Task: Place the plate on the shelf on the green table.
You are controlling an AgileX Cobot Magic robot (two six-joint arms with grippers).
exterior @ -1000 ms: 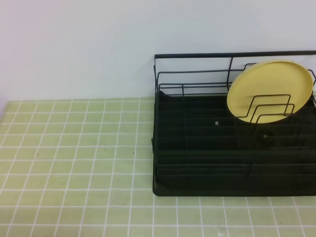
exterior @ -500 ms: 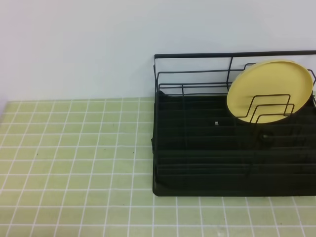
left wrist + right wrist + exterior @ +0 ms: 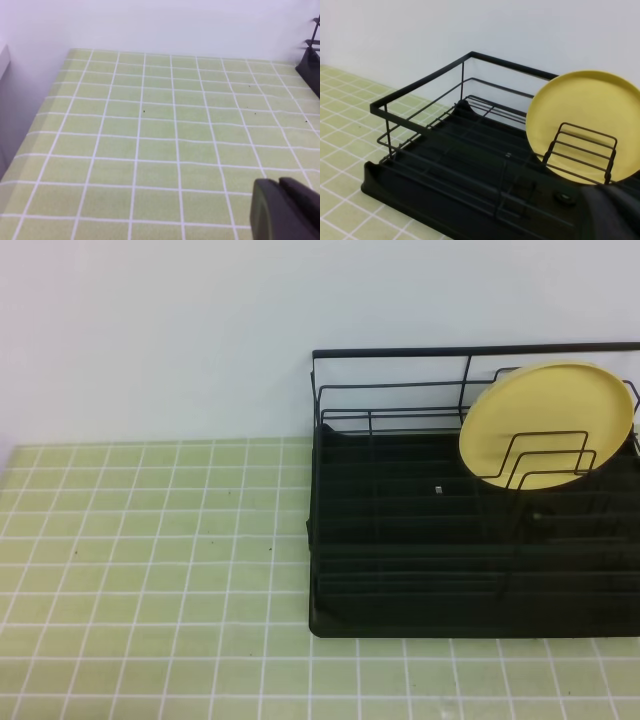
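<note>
The pale-yellow plate [image 3: 546,423] stands on edge in the right part of the black wire shelf [image 3: 400,540], leaning behind the bent-wire dividers [image 3: 545,460]. The right wrist view shows the same plate [image 3: 585,120] upright in the shelf [image 3: 445,165]. The shelf rests on the green table [image 3: 150,540]. Neither arm appears in the exterior high view. My left gripper [image 3: 282,200] is shut and empty, low over bare tiles [image 3: 150,135], far left of the shelf. My right gripper [image 3: 612,210] is a dark shape at the frame's lower right, shut, in front of the shelf and apart from the plate.
A white wall runs behind the table and shelf. The shelf's corner [image 3: 310,65] shows at the right edge of the left wrist view. The table's left edge [image 3: 45,100] meets a pale wall.
</note>
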